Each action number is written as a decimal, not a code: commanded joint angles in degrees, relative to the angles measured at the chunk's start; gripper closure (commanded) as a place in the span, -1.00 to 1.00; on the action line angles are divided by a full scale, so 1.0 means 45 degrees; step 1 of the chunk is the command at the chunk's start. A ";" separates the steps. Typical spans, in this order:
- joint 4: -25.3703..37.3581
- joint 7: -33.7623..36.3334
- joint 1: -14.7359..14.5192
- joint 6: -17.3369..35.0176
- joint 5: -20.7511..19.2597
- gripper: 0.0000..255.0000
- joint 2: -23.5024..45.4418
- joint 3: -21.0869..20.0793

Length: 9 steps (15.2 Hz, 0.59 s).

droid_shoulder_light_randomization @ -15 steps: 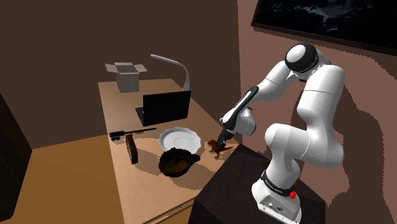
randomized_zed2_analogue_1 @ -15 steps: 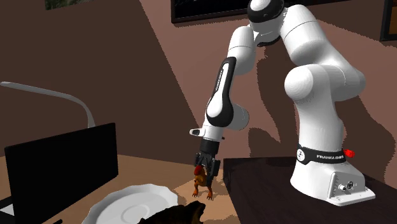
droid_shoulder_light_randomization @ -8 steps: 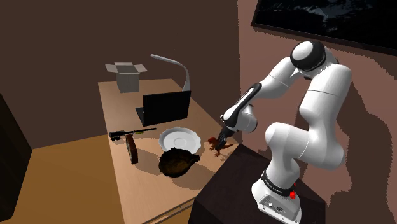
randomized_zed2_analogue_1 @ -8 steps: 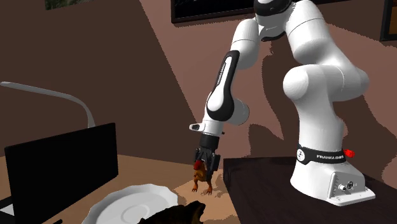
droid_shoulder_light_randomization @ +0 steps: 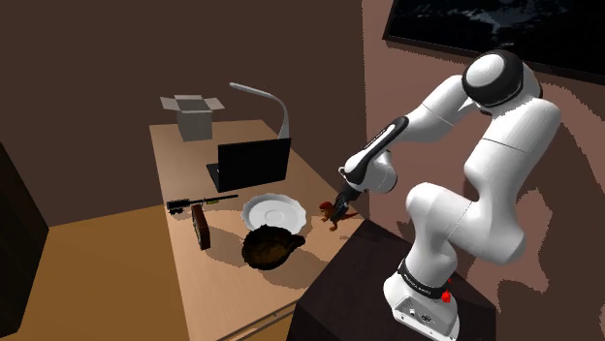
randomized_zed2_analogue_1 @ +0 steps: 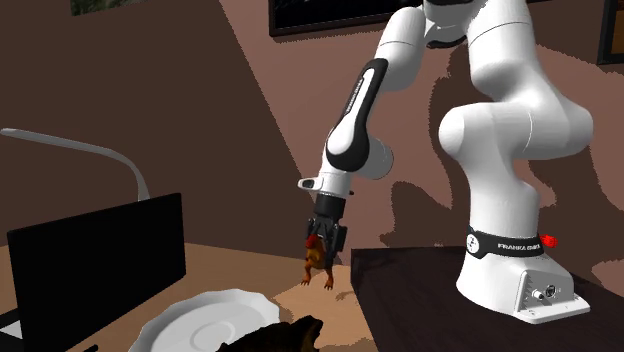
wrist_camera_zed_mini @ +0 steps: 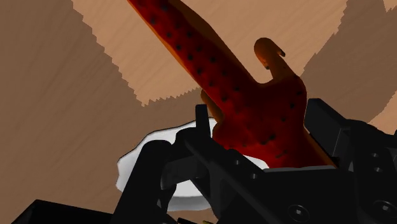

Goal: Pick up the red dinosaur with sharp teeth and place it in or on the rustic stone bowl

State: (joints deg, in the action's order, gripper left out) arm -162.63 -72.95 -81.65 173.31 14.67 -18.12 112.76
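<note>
The red dinosaur point(randomized_zed2_analogue_1: 318, 263) hangs head-up in the black gripper point(randomized_zed2_analogue_1: 323, 240), whose fingers are clamped on its upper body, and its feet dangle just above the wooden table point(droid_shoulder_light_randomization: 223, 281) close to the dark stand point(droid_shoulder_light_randomization: 359, 281). To the shoulder view's left of it, and a little nearer, sits the dark brown stone bowl point(droid_shoulder_light_randomization: 269, 246), apart from the toy, touching the white plate point(droid_shoulder_light_randomization: 272, 209) just beyond it. Farther back stand an open black laptop point(droid_shoulder_light_randomization: 250, 163), a white desk lamp point(droid_shoulder_light_randomization: 271, 102) and an open cardboard box point(droid_shoulder_light_randomization: 194, 116).
</note>
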 commanded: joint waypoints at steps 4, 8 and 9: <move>-0.0139 -0.0106 0.4249 -0.1267 0.0660 1.00 0.0818 -0.4503; -0.0249 0.0567 0.8383 -0.2169 0.0082 1.00 0.0810 -0.8553; -0.0276 0.0904 0.9256 -0.2377 -0.0309 1.00 0.0675 -0.9344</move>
State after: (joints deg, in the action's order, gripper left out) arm -163.94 -70.21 -44.34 163.76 14.56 -14.82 74.91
